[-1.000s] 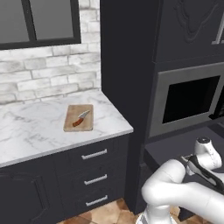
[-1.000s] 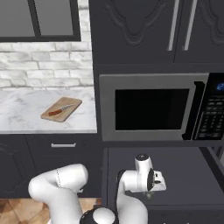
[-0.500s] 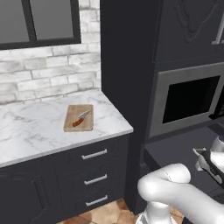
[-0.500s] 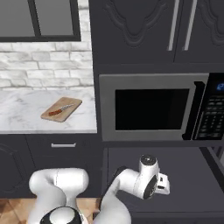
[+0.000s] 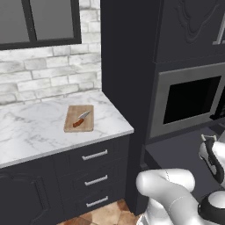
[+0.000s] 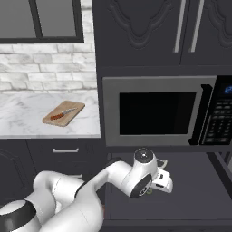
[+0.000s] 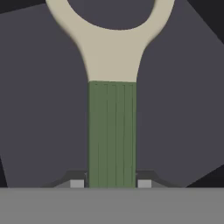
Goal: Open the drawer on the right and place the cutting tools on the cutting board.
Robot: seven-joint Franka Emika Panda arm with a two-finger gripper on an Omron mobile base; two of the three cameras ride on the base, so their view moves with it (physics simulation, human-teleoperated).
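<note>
hand view, no readable writing, hand (image 7: 111, 183) gripping green-handled peeler (image 7: 112, 131)

No readable text is showing anywhere. The microwave's control panel (image 6: 220, 115), to the right of its dark door window, is carrying small pale button marks and a blue display, all too blurred to read.

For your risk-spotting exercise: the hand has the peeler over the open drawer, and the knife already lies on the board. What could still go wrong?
1. The hand grips the peeler only at its handle end, so it may swing or slip on the way.
2. The knife lies across the middle of the small board, so the peeler may land on it or off the edge.
3. The arm may clip the cabinet beside the drawer.
</note>
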